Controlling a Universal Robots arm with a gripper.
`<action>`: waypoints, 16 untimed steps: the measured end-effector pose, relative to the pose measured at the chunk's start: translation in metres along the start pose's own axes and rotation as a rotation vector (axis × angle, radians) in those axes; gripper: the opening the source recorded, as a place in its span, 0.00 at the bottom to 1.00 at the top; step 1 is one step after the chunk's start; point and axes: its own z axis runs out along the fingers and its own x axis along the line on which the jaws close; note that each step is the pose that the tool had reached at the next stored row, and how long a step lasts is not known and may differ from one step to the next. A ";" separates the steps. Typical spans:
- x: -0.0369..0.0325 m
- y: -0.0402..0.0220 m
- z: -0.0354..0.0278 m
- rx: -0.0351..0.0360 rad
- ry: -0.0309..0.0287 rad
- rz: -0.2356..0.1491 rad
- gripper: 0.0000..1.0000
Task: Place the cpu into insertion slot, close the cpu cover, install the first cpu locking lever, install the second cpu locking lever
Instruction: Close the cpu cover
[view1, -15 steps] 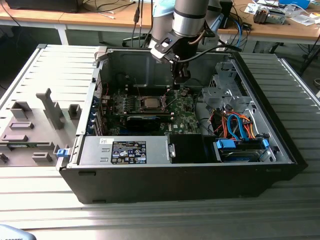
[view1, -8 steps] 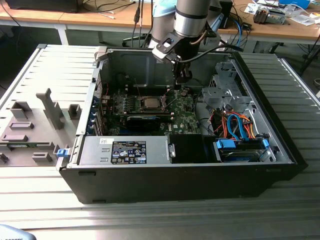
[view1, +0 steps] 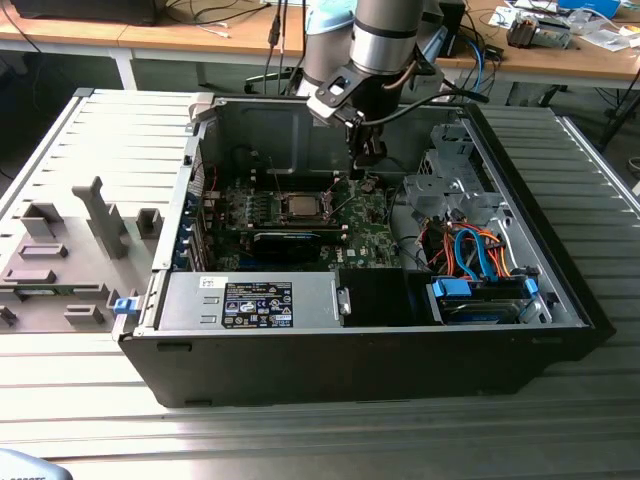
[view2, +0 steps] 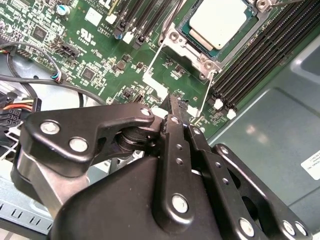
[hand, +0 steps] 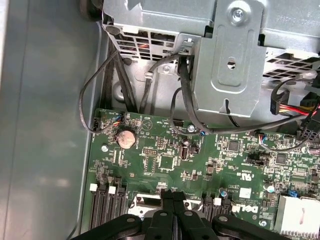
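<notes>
In the exterior view, the gripper (view1: 364, 176) is seen low inside the case (view1: 520, 250), just to the exterior view's right of the cpu (view1: 300, 205). The cpu lies flat in its socket on the board. The case is carried by the table (view1: 300, 440).

In the second wrist view, the fingers (view2: 175, 140) are seen pressed together with nothing visible between them. Their ends are held close above the board, near one corner of the cpu (view2: 220, 22). The cpu is seated, and the cover (view2: 192, 50) appears to be laid down around it. A thin wire lever (view2: 206, 95) runs from that corner towards the fingers; whether it is latched cannot be told. A slip off so thin a wire is judged the main risk. The lever could then spring back, or the small parts beside it could be struck.

In the first wrist view, the gripper (hand: 172, 194) is shown over the board (hand: 200, 160). Black cables (hand: 185, 95) hang by the cage (hand: 230, 65), well away from the cpu. These could be snagged if the arm were swung wide.
</notes>
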 end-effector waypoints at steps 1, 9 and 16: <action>-0.0001 0.0006 0.0001 0.0000 0.0000 0.000 0.11; -0.0004 0.0031 0.0014 0.0000 0.0000 0.000 0.11; -0.0006 0.0051 0.0051 0.0000 0.0000 0.000 0.11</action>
